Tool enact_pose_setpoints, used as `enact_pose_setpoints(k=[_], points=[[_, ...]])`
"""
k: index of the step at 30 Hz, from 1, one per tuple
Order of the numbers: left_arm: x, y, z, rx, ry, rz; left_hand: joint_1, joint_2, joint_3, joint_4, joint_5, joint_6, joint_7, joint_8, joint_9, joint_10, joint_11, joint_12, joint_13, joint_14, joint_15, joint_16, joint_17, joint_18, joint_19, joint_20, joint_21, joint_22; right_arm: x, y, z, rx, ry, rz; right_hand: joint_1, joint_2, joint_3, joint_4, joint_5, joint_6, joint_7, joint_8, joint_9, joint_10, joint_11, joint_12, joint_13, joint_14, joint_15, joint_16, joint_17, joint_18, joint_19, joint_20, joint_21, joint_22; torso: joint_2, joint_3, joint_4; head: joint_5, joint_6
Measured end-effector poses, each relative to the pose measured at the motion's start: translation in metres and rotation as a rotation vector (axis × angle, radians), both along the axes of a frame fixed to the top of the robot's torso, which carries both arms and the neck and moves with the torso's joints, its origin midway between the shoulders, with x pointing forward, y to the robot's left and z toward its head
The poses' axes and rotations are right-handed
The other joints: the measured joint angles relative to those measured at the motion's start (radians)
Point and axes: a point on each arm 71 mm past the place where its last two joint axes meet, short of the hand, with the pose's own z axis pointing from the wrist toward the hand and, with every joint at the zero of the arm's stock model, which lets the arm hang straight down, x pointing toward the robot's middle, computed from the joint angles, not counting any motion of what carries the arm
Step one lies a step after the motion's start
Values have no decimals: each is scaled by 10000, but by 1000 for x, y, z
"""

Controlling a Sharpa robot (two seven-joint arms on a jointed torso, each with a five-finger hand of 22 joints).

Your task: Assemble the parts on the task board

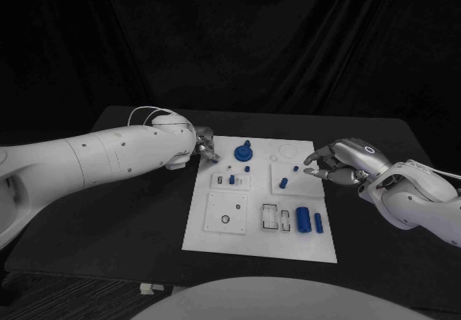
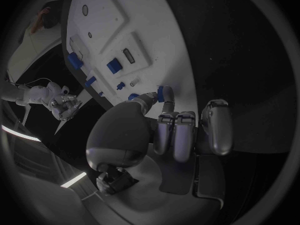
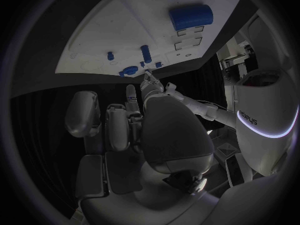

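Looking down from the head cam, you've got the white board [image 1: 261, 230] lying mid-bench [image 1: 115, 227], w/ blue parts spread over it. Left robot hand [image 1: 206, 149] sits at the board's far-left corner; in its wrist cam the fingers [image 2: 176, 130] are curled, and thumb + fingertip meet at a small blue part [image 2: 164, 92] by the board edge (looks pinched, though contact is hard to confirm). Right robot hand [image 1: 336, 164] hovers at the board's right edge, fingers loosely bent and apart, holding nothing you can see. On the board: a round blue piece w/ knob [image 1: 245, 152] near the far edge, a small peg [image 1: 286, 181] just right of centre, a fat cylinder [image 1: 302, 219] and a thin one [image 1: 318, 223] side by side near the front-right.
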Motion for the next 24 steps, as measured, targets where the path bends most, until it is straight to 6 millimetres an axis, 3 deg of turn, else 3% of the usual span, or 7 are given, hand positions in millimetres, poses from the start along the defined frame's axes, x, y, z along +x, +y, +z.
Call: enact_pose_setpoints(k=[5,9,19,21,24], points=[[-1,1,0,-68,-51,18,-166,-210,590,-48,11,78,-6,-39,-14,0,0,0,0,0,0,0,0,0,0,0,0,0,0,0,0,-13,9,-11,0,0,28,-29,0,0,0,0,0,0,0,0,0,0,0,0,0,0,0,0,0,-1,-1,-1,1,12,0],[-4,5,0,-312,-8,189,-326,-370,999,-138,214,144,-4,-37,-14,0,0,0,0,0,0,0,0,0,39,-38,0,-1,0,-1,0,-19,16,-15,0,0,28,-28,5,0,0,0,1,0,0,0,0,0,0,0,0,0,0,0,0,-1,-1,-2,6,27,0],[-25,11,4,-1056,350,596,-382,-423,1090,-101,340,150,1,-35,-14,0,0,0,0,0,0,0,0,0,39,-38,-49,-2,-1,-5,0,-49,43,-90,31,31,28,-28,35,24,24,0,2,0,0,0,0,0,0,-46,0,0,0,0,0,-3,-3,4,16,35,0],[-31,12,6,-1124,389,678,-507,-483,1385,-305,343,183,-1,-30,-23,0,0,0,0,0,0,0,-1,0,39,-38,-78,-1,-1,-5,0,-50,49,-101,42,42,28,-28,35,36,36,0,2,0,0,0,0,0,0,-49,0,0,0,0,0,-3,-3,4,15,41,0],[-38,12,9,-1171,445,799,-563,-452,1385,-305,343,232,-16,-30,-47,0,0,0,0,0,0,0,0,0,39,-38,-78,-2,-2,-6,0,-41,60,-100,53,53,28,-28,35,36,36,0,2,0,0,0,0,0,0,-49,0,0,0,0,0,-3,-3,7,13,56,0]])
